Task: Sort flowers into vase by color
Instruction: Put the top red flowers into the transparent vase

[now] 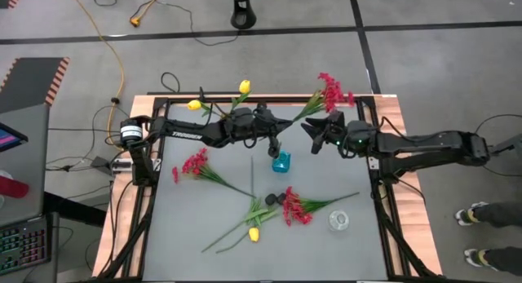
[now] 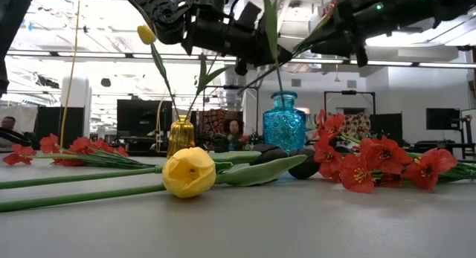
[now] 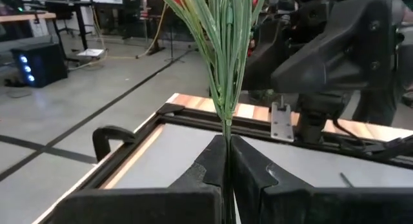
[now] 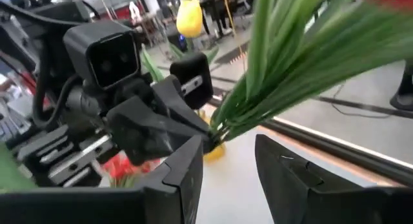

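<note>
- The left gripper (image 1: 276, 146) sits just above the centre of the high view, over the blue vase (image 1: 281, 161). Its fingers (image 3: 213, 166) are pinched tight on the green stem of a red spray (image 1: 330, 91), which slants up and to the right so that its blossoms reach the table's upper right edge.
- In the left wrist view that stem (image 3: 226, 62) rises straight up out of the closed fingers, fanning into thin leaves.
- The right gripper (image 1: 310, 132) is right of centre in the high view, close beside the held stem, with its jaws partly open. In the right wrist view the leafy stem (image 4: 284, 69) is just beyond its fingertips (image 4: 187, 172) without being clamped.
- The blue vase (image 2: 284, 123) stands in the middle of the low view, a stem rising from its mouth.
- A yellow vase (image 2: 181, 134) stands left of it, with a yellow tulip (image 2: 146, 33) rising from it.
- Two yellow tulips (image 1: 244, 86) show near the top centre of the high view.
- Loose flowers lie on the grey table (image 1: 326, 250): a red spray (image 1: 194, 163) at centre left, another red spray (image 1: 295, 207) at lower centre, a yellow tulip (image 1: 254, 233) below it, and black tulips (image 1: 276, 198) just beside.
- A clear vase (image 1: 339, 220) stands at lower right.
</note>
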`<act>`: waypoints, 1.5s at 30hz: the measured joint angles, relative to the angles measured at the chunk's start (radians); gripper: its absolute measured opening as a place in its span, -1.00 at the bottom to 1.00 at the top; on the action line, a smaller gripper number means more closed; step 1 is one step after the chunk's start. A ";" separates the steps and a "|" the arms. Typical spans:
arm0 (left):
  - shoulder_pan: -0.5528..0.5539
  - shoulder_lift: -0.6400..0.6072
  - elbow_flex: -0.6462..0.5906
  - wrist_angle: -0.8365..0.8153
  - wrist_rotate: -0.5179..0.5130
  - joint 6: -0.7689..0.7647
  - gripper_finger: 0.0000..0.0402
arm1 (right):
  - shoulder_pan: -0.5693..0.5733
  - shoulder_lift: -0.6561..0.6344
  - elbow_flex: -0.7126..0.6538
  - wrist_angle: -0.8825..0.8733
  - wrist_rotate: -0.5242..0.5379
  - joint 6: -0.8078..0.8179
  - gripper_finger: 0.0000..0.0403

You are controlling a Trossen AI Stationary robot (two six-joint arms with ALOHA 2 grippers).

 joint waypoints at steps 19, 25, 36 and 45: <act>-0.007 0.000 0.011 0.001 0.008 0.006 -1.00 | -0.036 0.121 0.000 0.257 -0.005 -0.049 -0.18; -0.007 0.000 0.011 0.000 0.009 0.012 -1.00 | -0.036 0.122 0.000 0.259 -0.007 -0.051 -0.41; -0.007 0.001 0.011 -0.002 0.033 0.027 -0.92 | -0.032 0.103 0.000 0.254 -0.062 -0.119 -0.79; -0.008 0.001 0.011 -0.005 0.035 0.026 -0.39 | 0.005 -0.003 0.040 0.048 -0.064 -0.122 -0.78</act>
